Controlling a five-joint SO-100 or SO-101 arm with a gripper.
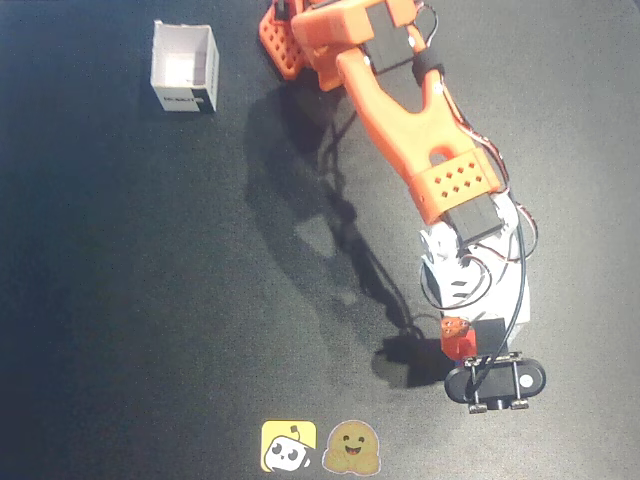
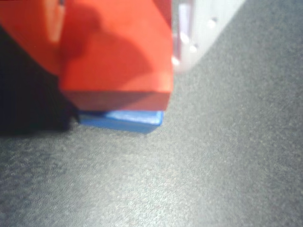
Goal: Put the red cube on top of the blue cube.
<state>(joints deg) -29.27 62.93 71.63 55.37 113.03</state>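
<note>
In the wrist view the red cube point(image 2: 116, 61) fills the upper left, held between an orange finger point(image 2: 47, 23) and a white finger point(image 2: 189, 28) of my gripper point(image 2: 118, 42). Just under it, the top and front edge of the blue cube point(image 2: 124, 120) show on the dark mat. I cannot tell whether the two cubes touch. In the overhead view the gripper point(image 1: 456, 334) is at the lower right, with the red cube point(image 1: 458, 344) in it. The blue cube is hidden there beneath the red cube and the gripper.
A white open box point(image 1: 184, 66) stands at the far left in the overhead view. Two stickers, one yellow point(image 1: 289, 446) and one a smiling face point(image 1: 350, 448), lie at the bottom edge. The orange arm point(image 1: 400, 110) reaches from the top centre.
</note>
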